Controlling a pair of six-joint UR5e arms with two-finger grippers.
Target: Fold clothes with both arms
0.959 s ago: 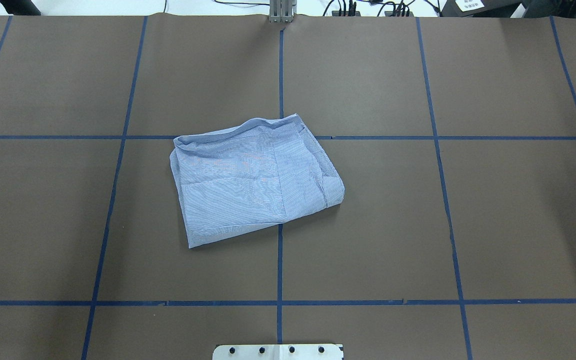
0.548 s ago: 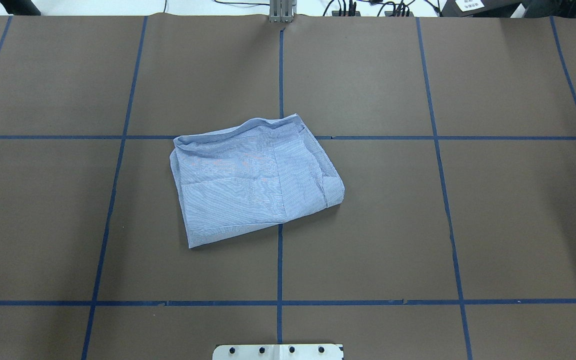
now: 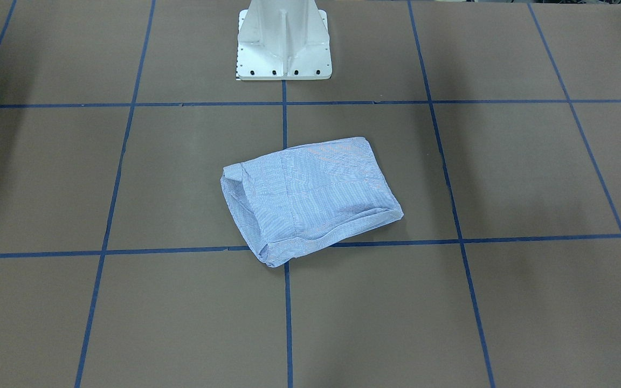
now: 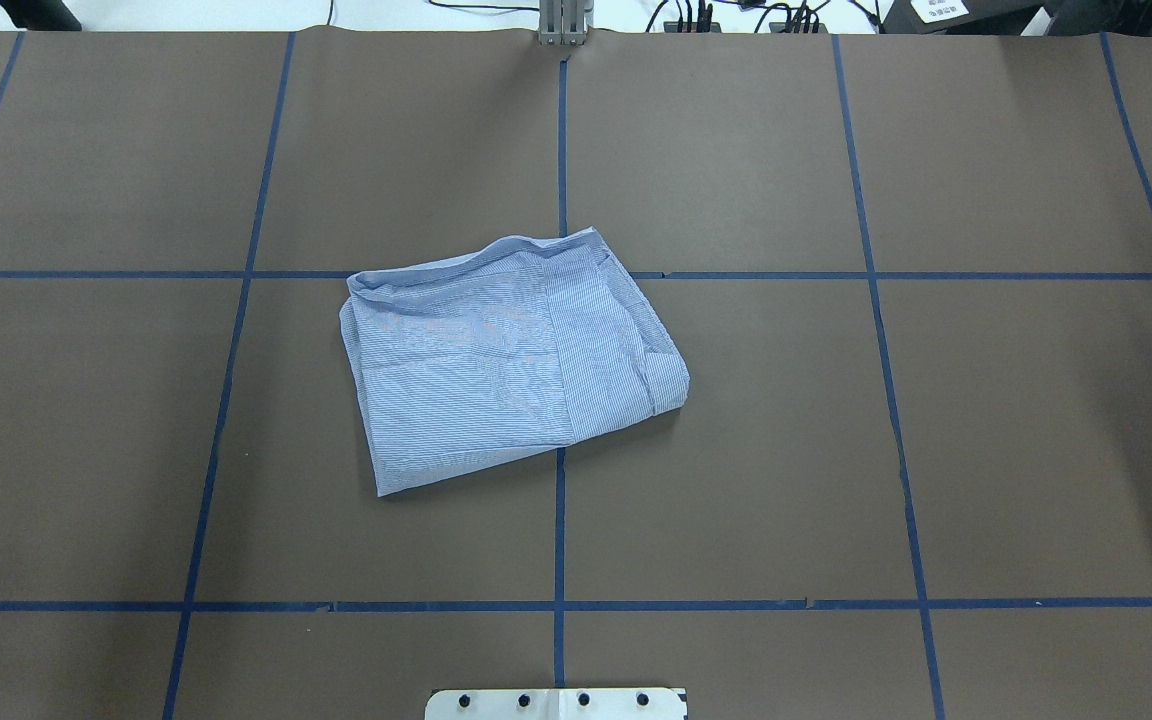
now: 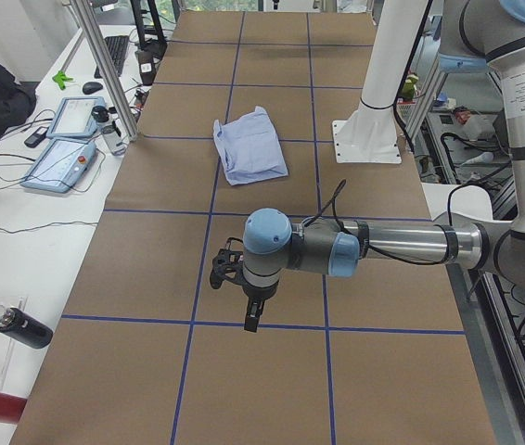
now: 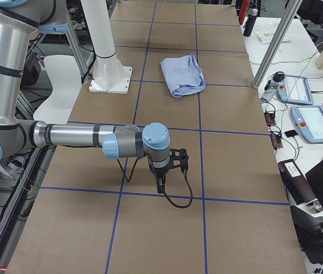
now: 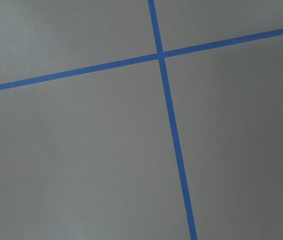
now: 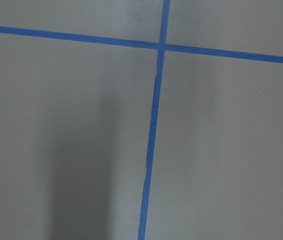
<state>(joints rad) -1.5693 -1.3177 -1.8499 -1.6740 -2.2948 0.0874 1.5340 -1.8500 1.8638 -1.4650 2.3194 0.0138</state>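
The light blue, finely white-striped fabric shirt (image 4: 511, 365) lies folded into a compact, slightly skewed rectangle just left of centre in the overhead view. It rests on the brown paper-covered table (image 4: 1036, 450), which is marked with a grid of blue tape lines (image 4: 896, 400). The upper right part of the shirt covers 1 crossing of the tape. A thicker rolled fold runs along its right edge.

In the front-facing view the shirt (image 3: 310, 199) sits at the centre of the frame. It is below and apart from the white flared pedestal base (image 3: 283, 40) at top centre.

Both arms show only in the 2 side views. In the exterior left view the near, silver-grey tubular left arm (image 5: 402, 246) (light blue caps on its joints) reaches level across the lower middle. Its black two-finger left gripper (image 5: 251, 320) points down near a tape line, well apart from the shirt (image 5: 249, 148) in the upper middle.

In the exterior right view the near right arm (image 6: 70, 136) mirrors this. Its black right gripper (image 6: 161, 185) points down, far from the shirt (image 6: 182, 74) near the top.

I cannot tell how wide either gripper's jaws stand.

Each wrist view shows brown paper and 1 tape crossing.
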